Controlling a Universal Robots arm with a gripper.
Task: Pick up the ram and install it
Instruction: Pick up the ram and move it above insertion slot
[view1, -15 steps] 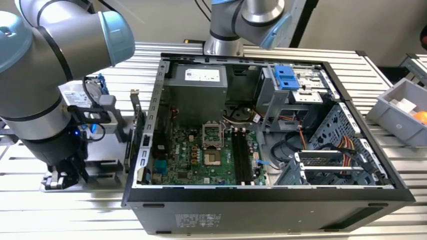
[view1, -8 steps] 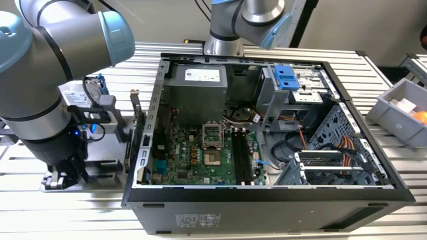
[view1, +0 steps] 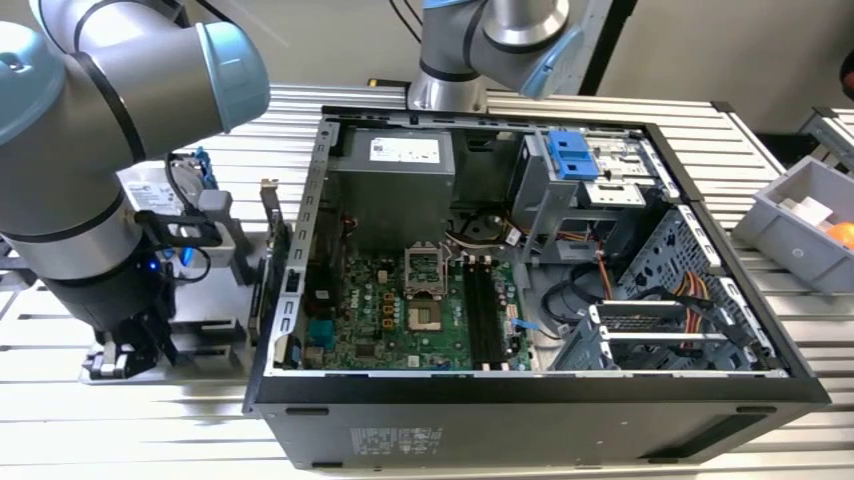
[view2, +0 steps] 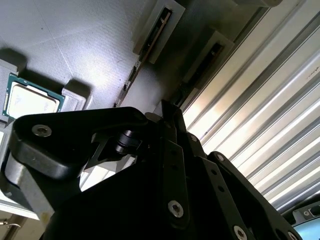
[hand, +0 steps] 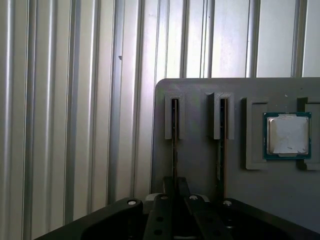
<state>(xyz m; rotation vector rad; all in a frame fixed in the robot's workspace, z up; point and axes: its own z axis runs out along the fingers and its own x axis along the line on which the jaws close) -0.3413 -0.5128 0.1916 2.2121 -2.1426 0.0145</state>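
Grey holder (hand: 200, 100) on the ribbed table (hand: 75, 100) keeps the ram (hand: 174, 150) on edge in a slot, w/ a second stick (hand: 220, 150) just beside it. The gripper (hand: 175, 182) sits right over the first – can't tell if the jaws are apart or clamped. Risk: an off-centre or tilted grip could jam the thin board in its slot, or nudge its neighbour. Processor chip (hand: 286, 136) lies near in its pocket. In the exterior view the open PC case (view1: 534, 410) stands beside the holder – its wall is btw. ram and motherboard slots (view1: 487, 315).

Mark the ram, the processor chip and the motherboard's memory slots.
ram (hand: 174, 125): first wrist view, the stick's exposed edge.
processor chip (hand: 286, 134): first wrist view, silver lid's middle.
memory slots (view1: 475, 310): exterior view, midway along one black slot.
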